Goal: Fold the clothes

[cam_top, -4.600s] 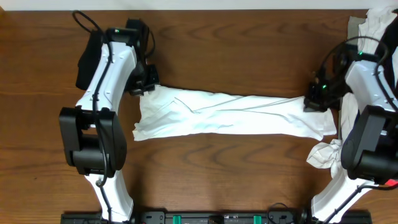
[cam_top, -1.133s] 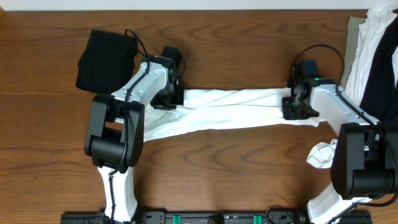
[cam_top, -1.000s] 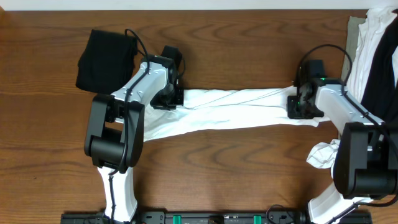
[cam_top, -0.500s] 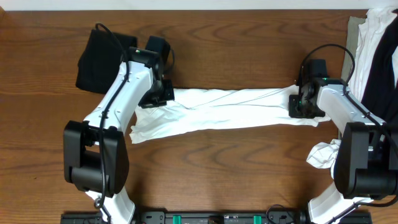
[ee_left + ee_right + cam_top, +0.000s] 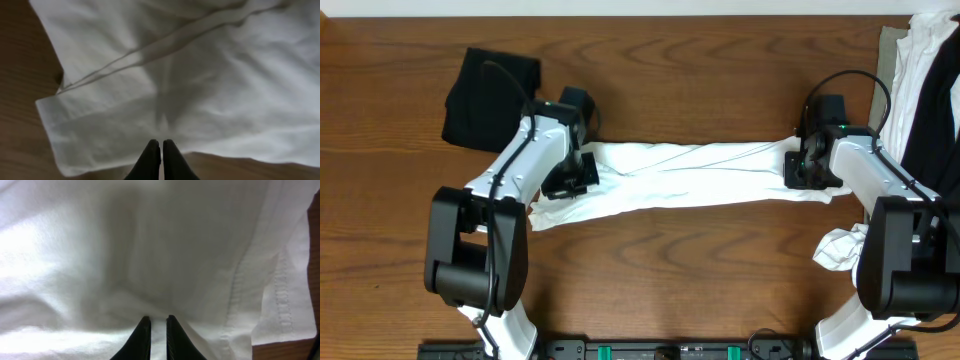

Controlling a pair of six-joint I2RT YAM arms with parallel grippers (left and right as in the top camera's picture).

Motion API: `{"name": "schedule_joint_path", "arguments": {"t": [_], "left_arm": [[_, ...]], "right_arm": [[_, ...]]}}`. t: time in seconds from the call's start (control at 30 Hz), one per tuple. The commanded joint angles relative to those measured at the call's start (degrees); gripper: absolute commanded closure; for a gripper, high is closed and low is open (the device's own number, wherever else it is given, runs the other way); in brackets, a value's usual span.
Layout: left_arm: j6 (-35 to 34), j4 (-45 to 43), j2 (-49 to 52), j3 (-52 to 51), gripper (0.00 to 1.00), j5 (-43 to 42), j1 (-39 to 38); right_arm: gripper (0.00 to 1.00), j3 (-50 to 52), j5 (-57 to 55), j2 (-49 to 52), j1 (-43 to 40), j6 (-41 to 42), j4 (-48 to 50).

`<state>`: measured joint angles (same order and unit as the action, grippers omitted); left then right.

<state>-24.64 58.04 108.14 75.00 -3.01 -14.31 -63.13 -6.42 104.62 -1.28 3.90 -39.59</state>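
The white T-shirt (image 5: 690, 175) lies stretched out in a long band across the middle of the table, twisted and creased. My left gripper (image 5: 570, 182) hangs just above its left end, near the front hem. In the left wrist view the gripper (image 5: 161, 144) is shut with nothing between the fingers, over the edge of the shirt (image 5: 200, 75). My right gripper (image 5: 801, 172) is at the shirt's right end. In the right wrist view its fingers are slightly apart over the white fabric (image 5: 150, 240). The chest print is hidden.
A folded black garment (image 5: 490, 85) lies at the back left, just behind the left arm. A pile of white and black clothes (image 5: 920, 70) sits at the far right edge. A crumpled white garment (image 5: 840, 248) lies by the right arm's base.
My left gripper has moved left and then toward the front, off the shirt's back left corner to its front hem. The right gripper shifted slightly right, still on the shirt.
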Motion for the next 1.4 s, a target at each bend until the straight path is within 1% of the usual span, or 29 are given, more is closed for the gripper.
{"name": "schedule_joint_path", "arguments": {"t": [0.0, 0.03, 0.07, 0.13, 0.23, 0.3, 0.47, 0.5, 0.53, 0.57, 0.73, 0.77, 0.83, 0.87, 0.93, 0.97, 1.07, 1.13, 1.2, 1.27, 1.33, 1.37], "left_arm": [[-1.2, -1.92, 0.55, -2.75, 0.92, 1.2, 0.15], [-1.2, -2.64, 0.55, -3.43, 0.92, 1.2, 0.15], [-1.2, -3.17, 0.55, -3.91, 0.89, 1.2, 0.15], [-1.2, -4.04, 0.55, -4.74, 0.89, 1.22, 0.15], [-1.29, -4.92, 0.55, -5.77, 0.88, 1.79, 0.15], [-2.49, -5.33, 0.55, -6.58, 0.88, 3.82, 0.15], [-2.47, -5.27, 0.39, -6.73, 0.89, 3.91, 0.15], [-2.47, -5.25, 0.39, -6.32, 0.91, 3.89, 0.15], [-2.47, -5.03, 0.31, -5.62, 0.92, 3.87, 0.15], [-2.47, -4.63, 0.26, -4.52, 0.92, 3.45, 0.15], [-2.45, -2.19, -1.88, 1.46, 0.92, -0.44, 0.15], [-2.45, -2.01, -2.73, 2.51, 0.91, -0.55, 0.15], [-2.4, -2.1, -4.17, 3.96, 0.83, -0.39, 0.15], [-2.01, -2.51, -4.7, 4.33, 0.77, -0.35, 0.15], [-1.16, -3.72, -5.64, 4.48, 0.65, -0.33, 0.17], [-0.87, -4.22, -5.73, 4.48, 0.61, -0.28, 0.15], [-0.92, -4.68, -5.57, 4.48, 0.56, 0.81, 0.17], [-0.92, -4.68, -5.57, 4.48, 0.52, 3.69, 0.17], [-0.85, -4.63, -5.57, 4.48, 0.44, 7.3, 0.22], [-0.44, -4.59, -5.57, 4.48, 0.36, 10.38, 0.44], [0.9, -4.66, -5.57, 4.48, 0.28, 11.47, 0.83], [1.62, -4.81, -5.57, 4.48, 0.27, 11.45, 1.14]], "right_arm": [[0.87, 0.33, 0.26, 0.31, -0.17, 0.76, -0.02], [0.85, 0.33, 0.48, 0.31, -0.17, 0.76, -0.04], [0.81, 0.33, 0.66, 0.31, -0.17, 0.76, -0.07], [0.8, 0.33, 0.66, 0.31, -0.17, 0.76, -0.07], [0.8, 0.31, 0.66, 0.28, -0.17, 0.76, -0.04], [0.79, 0.28, 0.66, 0.28, -0.17, 0.79, 0.0], [0.8, -0.92, 0.68, -0.02, -0.17, 0.76, -0.37], [0.8, -1.55, 0.72, -0.33, -0.17, 0.76, -0.52], [0.76, -2.21, 0.9, -0.72, -0.22, 0.76, -0.63], [0.75, -3.06, 1.27, -1.16, -0.31, 0.76, -0.74], [0.71, -8.31, 4.94, -2.75, -2.6, 0.76, -4.35], [0.68, -9.18, 5.01, -2.78, -3.37, 0.76, -5.05], [0.51, -9.9, 4.98, -2.78, -4.96, 0.68, -5.35], [0.48, -9.9, 5.07, -2.78, -5.7, 0.15, -5.16], [0.44, -9.88, 5.35, -2.69, -7.39, -1.9, -4.94], [0.41, -9.88, 5.38, -2.6, -8.07, -2.8, -4.94], [0.39, -9.73, 6.01, -2.6, -10.19, -5.09, -4.52], [0.37, -9.09, 8.31, -2.6, -11.52, -5.88, -3.28], [0.33, -8.17, 10.91, -2.45, -12.7, -6.84, -1.86], [0.32, -7.1, 12.35, -1.99, -13.77, -7.08, -0.09], [0.3, -6.23, 13.38, -1.38, -14.25, -8.31, 1.73], [0.3, -5.88, 13.62, -1.01, -14.32, -8.7, 2.58]]}}
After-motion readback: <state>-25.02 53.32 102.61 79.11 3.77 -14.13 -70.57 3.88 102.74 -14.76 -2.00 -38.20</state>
